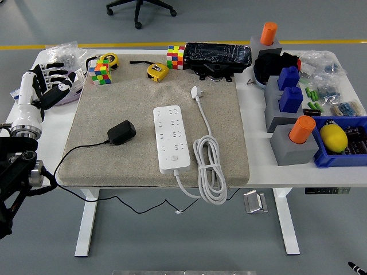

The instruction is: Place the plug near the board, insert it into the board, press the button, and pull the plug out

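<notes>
This looks like a robotics lab or test workshop. A white height-adjustable desk [46, 143] stands on a grey floor crossed by a yellow line [172, 44] just behind the desk. Beyond that line are the castors of an office chair [139, 8]. At the desk's right end sit grey test fixtures [289, 123], a blue parts bin [338, 157] and bagged small components [324, 63].

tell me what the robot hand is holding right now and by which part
Nothing. The left robot hand hovers at the table's left edge with fingers spread, holding nothing. The black plug lies untouched on the mat, left of the power strip.
</notes>
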Action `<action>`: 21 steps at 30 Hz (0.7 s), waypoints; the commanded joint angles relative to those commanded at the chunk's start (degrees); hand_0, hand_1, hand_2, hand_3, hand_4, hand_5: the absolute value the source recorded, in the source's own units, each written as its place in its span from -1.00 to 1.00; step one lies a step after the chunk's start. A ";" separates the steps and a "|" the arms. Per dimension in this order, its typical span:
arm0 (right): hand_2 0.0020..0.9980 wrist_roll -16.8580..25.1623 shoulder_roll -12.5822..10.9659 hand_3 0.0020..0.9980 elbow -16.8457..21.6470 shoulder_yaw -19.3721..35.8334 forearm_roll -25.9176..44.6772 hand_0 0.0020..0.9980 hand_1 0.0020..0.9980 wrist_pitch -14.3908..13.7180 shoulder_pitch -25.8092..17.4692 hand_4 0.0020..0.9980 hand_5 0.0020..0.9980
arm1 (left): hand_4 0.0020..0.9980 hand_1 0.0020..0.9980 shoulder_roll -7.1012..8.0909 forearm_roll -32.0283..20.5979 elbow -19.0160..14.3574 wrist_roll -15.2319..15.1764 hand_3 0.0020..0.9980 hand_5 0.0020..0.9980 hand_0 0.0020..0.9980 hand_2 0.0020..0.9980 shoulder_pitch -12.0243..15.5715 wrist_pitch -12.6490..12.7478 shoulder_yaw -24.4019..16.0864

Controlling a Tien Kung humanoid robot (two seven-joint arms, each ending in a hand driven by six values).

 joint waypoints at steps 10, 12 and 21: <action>0.28 -0.03 0.13 0.15 -0.13 0.30 -0.24 0.23 0.33 -0.01 0.15 0.95 0.18 | 0.56 0.04 0.21 0.26 -0.72 0.38 0.18 -0.57 -0.10 0.12 0.28 -0.07 -0.27; 0.28 0.02 0.05 0.15 -0.04 0.37 -0.26 0.23 0.33 -0.06 0.30 0.95 0.18 | 0.56 0.04 0.22 0.31 -0.83 0.43 0.18 -0.57 -0.10 0.12 0.46 -0.06 -0.51; 0.28 -0.03 0.36 0.14 -0.25 0.38 -0.28 0.23 0.33 -0.02 0.19 0.96 0.18 | 0.56 0.04 0.01 0.51 -1.09 0.81 0.17 -0.57 -0.09 0.11 0.70 -0.21 -0.94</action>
